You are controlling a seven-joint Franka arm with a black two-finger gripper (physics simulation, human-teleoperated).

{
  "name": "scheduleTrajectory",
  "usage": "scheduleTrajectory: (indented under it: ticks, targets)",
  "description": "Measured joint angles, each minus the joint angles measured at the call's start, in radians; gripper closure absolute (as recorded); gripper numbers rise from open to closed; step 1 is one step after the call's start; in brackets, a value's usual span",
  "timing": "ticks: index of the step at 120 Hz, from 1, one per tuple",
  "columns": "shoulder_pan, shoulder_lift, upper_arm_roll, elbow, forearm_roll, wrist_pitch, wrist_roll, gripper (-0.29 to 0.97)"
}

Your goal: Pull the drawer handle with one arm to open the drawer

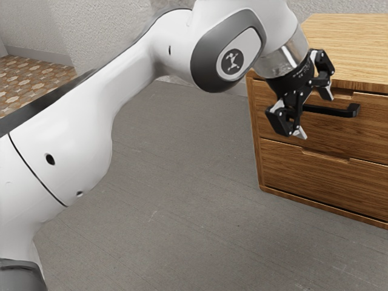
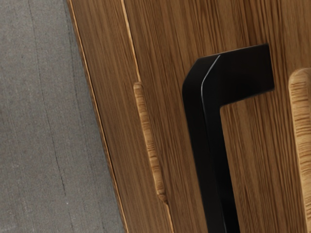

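A wooden cabinet stands at the exterior view's right with two drawers. The upper drawer carries a black bar handle. Its front lies about flush with the lower drawer. My black gripper is open at the handle's near end. One finger is above the bar and one below it, so the bar passes between them with room on both sides. In the wrist view, the handle runs close under my hand across the wood front.
Grey floor spreads in front of the cabinet, and it also appears beside the cabinet's edge in the wrist view. The lower drawer has a wooden recessed grip. My white arm reaches across from the exterior view's left.
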Motion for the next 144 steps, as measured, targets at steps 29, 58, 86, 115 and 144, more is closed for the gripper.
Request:
scheduleTrajectory:
  ticks: [29,58,86,115,144]
  targets:
    - [0.000,0.003,-0.001,0.000,0.000,0.008,-0.007,0.05]
    - [-0.001,0.002,-0.001,-0.003,-0.001,0.011,-0.013,0.18]
    - [-0.001,-0.005,-0.002,-0.010,-0.002,-0.005,-0.019,0.39]
    - [-0.002,-0.013,-0.002,-0.011,-0.002,-0.043,-0.033,0.66]
    - [-0.012,-0.074,-0.001,-0.070,-0.003,-0.060,-0.045,0.77]
